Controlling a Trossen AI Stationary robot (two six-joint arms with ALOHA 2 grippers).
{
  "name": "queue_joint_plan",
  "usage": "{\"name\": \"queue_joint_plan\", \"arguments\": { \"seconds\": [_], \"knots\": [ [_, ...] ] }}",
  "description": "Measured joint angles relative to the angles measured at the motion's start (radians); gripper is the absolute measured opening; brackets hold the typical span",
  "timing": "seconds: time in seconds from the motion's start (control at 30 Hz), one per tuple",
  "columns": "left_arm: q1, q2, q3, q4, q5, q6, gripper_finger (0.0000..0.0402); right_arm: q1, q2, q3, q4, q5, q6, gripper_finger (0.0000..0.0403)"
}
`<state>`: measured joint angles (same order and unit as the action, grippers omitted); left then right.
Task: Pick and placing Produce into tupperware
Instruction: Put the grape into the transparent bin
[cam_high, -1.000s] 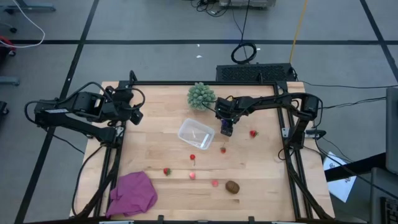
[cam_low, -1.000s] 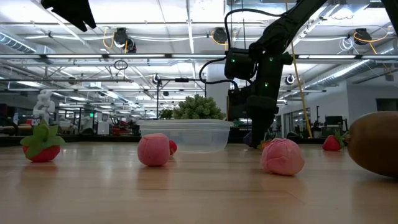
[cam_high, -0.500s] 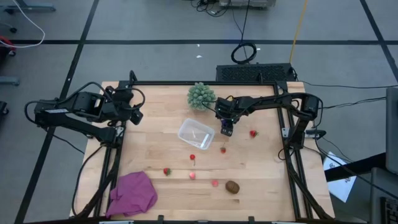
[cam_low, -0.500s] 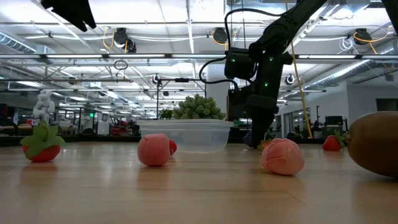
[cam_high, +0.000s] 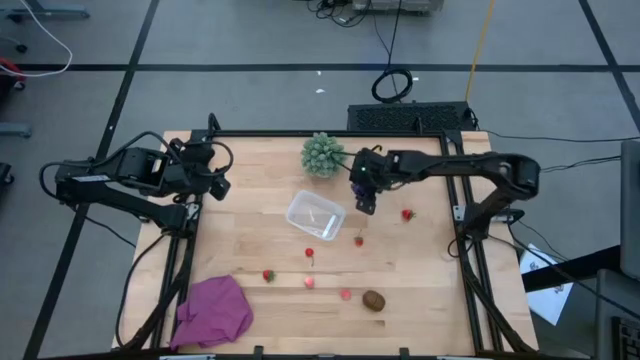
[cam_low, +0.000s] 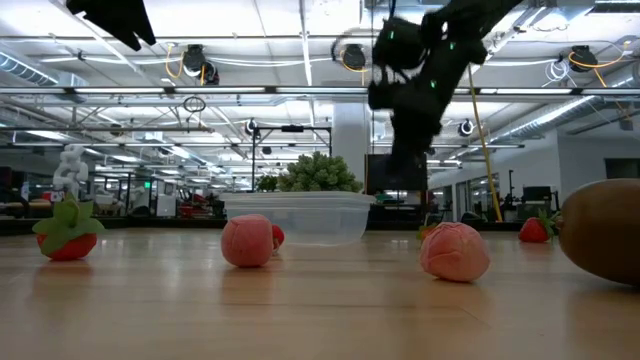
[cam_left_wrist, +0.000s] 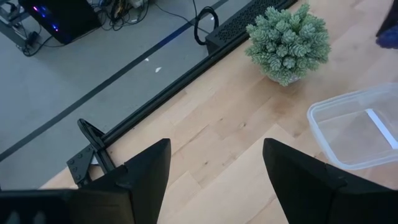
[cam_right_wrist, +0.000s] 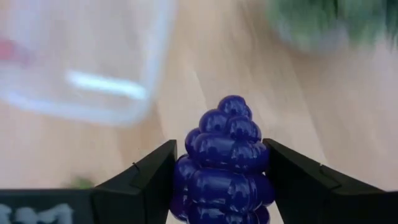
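Observation:
My right gripper (cam_right_wrist: 219, 163) is shut on the purple grape-like piece (cam_right_wrist: 225, 134) and hangs in the air (cam_high: 366, 202) just right of the clear tupperware (cam_high: 316, 216), high above the table in the low view (cam_low: 405, 165). The tupperware rests on its base and shows nothing inside. Red berries (cam_high: 407, 214) (cam_high: 359, 241) (cam_high: 310, 253), pink pieces (cam_high: 346, 294) and the brown oval piece (cam_high: 373, 300) lie loose on the wood. My left gripper (cam_left_wrist: 216, 149) is open, raised at the table's left edge (cam_high: 215, 180). My right gripper pinches the purple piece between its two fingers, one on each side of the cluster's wider end (cam_right_wrist: 184, 177). The narrow tip (cam_right_wrist: 233, 104) sticks out past the fingertips. The piece is lifted clear of the table.
The pale-green spiky ball (cam_high: 323, 154) stands at the far edge, close behind the tupperware and my right gripper. A magenta cloth (cam_high: 213, 310) lies at the near left corner. A dark rail frames the table (cam_high: 300, 134). Bare wood lies between the tupperware and the left arm.
My right gripper has closed on the purple piece and risen from table level to well above the tupperware's rim, taking the piece up off the wood, and has shifted slightly toward the far edge. The rise came in the last half second.

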<state>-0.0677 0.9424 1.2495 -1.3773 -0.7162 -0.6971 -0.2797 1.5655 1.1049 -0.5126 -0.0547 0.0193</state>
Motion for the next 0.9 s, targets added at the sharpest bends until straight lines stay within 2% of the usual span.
{"name": "queue_joint_plan", "arguments": {
  "seconds": [0.17,0.33,0.47,0.73,0.9],
  "knots": [
    [0.000,0.000,0.000,0.006,0.000,0.004,0.0257,0.098,-0.043,0.002,0.205,-0.068,0.012,0.0214],
    [0.000,0.000,0.000,0.023,0.004,0.011,0.0257,0.186,-0.007,0.043,0.268,-0.089,0.018,0.0215],
    [0.000,0.000,0.000,0.023,0.008,0.012,0.0257,0.227,0.066,0.093,0.260,-0.091,0.019,0.0215],
    [0.000,0.000,0.000,0.021,0.015,0.014,0.0257,0.235,0.272,0.276,0.104,-0.080,-0.078,0.0215],
    [0.000,0.000,0.000,0.020,0.030,0.027,0.0257,0.235,0.355,0.391,0.010,-0.079,-0.136,0.0215]
  ]
}}
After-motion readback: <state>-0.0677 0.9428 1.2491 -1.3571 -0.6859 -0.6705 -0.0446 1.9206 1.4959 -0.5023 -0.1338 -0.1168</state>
